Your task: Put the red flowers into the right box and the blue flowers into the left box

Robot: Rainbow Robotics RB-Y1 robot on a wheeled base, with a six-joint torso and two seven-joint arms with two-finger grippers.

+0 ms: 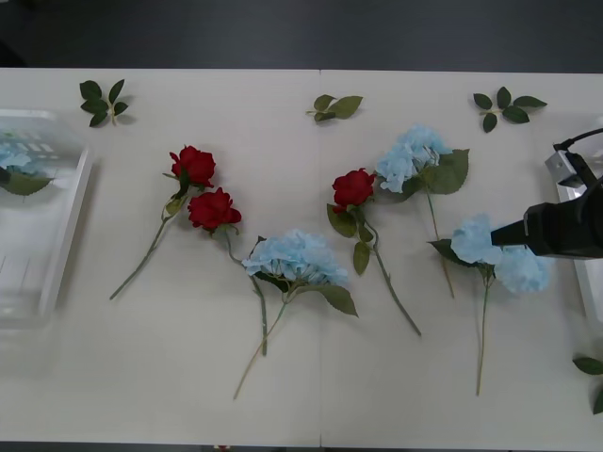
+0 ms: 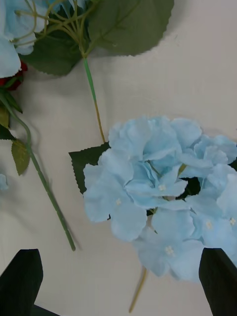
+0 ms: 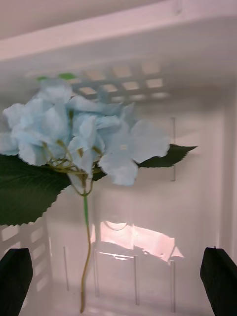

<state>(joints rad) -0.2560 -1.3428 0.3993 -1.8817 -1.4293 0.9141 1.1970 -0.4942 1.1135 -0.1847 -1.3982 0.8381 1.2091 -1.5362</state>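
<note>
White tabletop, right gripper (image 2: 118,281) spread wide, holding nothing, over a blue flower (image 1: 499,254) near the right box (image 1: 589,282); left gripper (image 3: 118,281) likewise wide above the left box (image 3: 148,29); risk: pads crush petals, missing the thin stem.

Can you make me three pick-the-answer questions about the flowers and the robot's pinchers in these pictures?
1. Where is the right gripper?
A. over a blue flower near the right box
B. over the red flowers
C. inside the left box

2. How many red flowers lie on the table?
A. one
B. three
C. five

3. What lies in the left box?
A. a red flower
B. a leaf sprig only
C. a blue flower

Answers:
1 A: the front view shows it above the rightmost blue flower, beside the right box.
2 B: two on the left, one in the middle.
3 C: the left wrist view shows a blue flower on the box floor, between the open fingers of the left gripper.
</note>
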